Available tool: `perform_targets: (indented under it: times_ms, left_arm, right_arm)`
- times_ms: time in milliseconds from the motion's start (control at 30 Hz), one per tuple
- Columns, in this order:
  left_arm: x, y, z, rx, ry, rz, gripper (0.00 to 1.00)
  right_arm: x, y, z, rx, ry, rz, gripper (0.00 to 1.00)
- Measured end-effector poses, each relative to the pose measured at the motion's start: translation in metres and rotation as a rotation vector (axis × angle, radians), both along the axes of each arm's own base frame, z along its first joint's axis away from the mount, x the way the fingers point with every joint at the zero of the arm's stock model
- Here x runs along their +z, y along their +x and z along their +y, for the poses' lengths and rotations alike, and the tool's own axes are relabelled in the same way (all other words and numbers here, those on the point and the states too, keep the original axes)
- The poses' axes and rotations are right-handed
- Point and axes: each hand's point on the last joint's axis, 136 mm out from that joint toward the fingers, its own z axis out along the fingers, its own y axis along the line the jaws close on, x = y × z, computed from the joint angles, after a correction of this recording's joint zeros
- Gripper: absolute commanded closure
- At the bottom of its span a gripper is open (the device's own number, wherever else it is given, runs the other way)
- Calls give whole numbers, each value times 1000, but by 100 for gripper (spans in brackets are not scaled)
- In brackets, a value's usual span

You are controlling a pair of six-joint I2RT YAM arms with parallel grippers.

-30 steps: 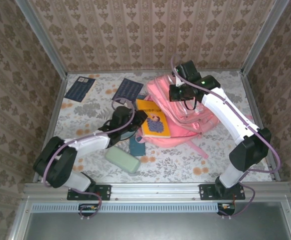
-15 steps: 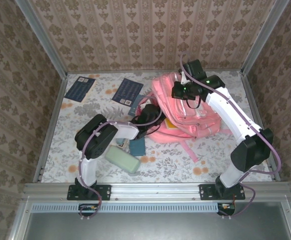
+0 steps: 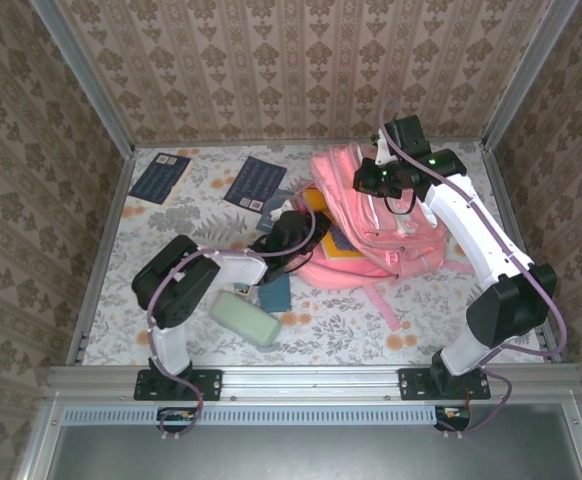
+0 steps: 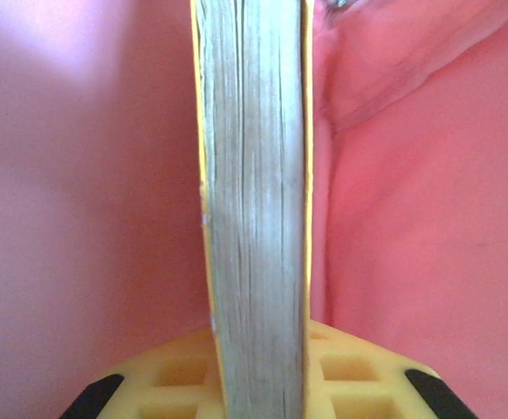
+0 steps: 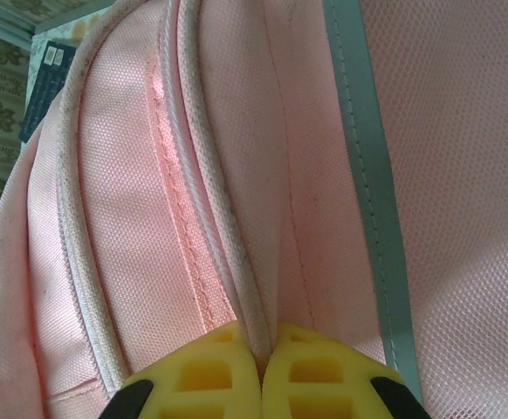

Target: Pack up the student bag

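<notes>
- The pink student bag (image 3: pixel 391 235) lies on the floral table (image 3: pixel 171 230), right of centre and towards the back
- The right gripper (image 5: pixel 259 356) is clenched on a white-piped seam of the bag, with fabric pinched between its fingers
- The left gripper (image 4: pixel 258 380) grasps a yellow-covered book (image 4: pixel 254 192) edge-on, with pink fabric on either side of it
- A pale green pencil case (image 3: pixel 244 317) lies near the table's front edge, left of the bag

Lab test booth, aluminium frame (image 3: pixel 311 380), damask wallpaper walls (image 3: pixel 301 70), floral tabletop (image 3: pixel 171 215)
</notes>
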Motion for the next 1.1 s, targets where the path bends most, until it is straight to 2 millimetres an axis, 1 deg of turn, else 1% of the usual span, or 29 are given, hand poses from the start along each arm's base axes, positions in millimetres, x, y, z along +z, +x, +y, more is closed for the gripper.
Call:
perform_targets:
  times_ms: [100, 167, 233, 333, 433, 567, 733, 833, 867, 900, 933, 1000, 1100]
  left_arm:
    - [21, 3, 9, 12, -21, -34, 100]
    - [30, 6, 9, 10, -42, -54, 100]
    - [33, 8, 4, -3, -63, -60, 100]
    - [31, 13, -14, -36, -104, -70, 100]
    - [22, 17, -35, -68, -117, -65, 100]
    - [12, 19, -63, -110, -120, -59, 100]
    - [7, 25, -93, -131, -122, -61, 100]
    - [-2, 28, -111, -137, -99, -42, 100]
    - [-7, 28, -116, -139, -85, -32, 91]
    - [-9, 29, -118, -139, -76, -25, 87]
    - [-14, 27, -120, -140, -59, -14, 79]
    - [-23, 25, -119, -138, -21, 3, 57]
    - [-31, 23, -113, -125, 22, 15, 40]
  right_arm:
    - [0, 0, 1, 8, 9, 2, 100]
    - [1, 0, 1, 9, 12, 3, 100]
    - [1, 0, 0, 8, 13, 3, 100]
    - [1, 0, 1, 10, 16, 4, 100]
    - [1, -1, 2, 16, 24, 6, 100]
    - [2, -3, 5, 24, 38, 12, 100]
    - [0, -4, 7, 32, 50, 18, 100]
    - [0, -3, 7, 31, 56, 18, 100]
    - [0, -2, 6, 29, 56, 17, 100]
    - [0, -2, 6, 27, 56, 16, 100]
    - [1, -2, 5, 26, 57, 15, 100]
    - [2, -1, 4, 22, 58, 13, 100]
    - [2, -1, 1, 18, 62, 13, 100]
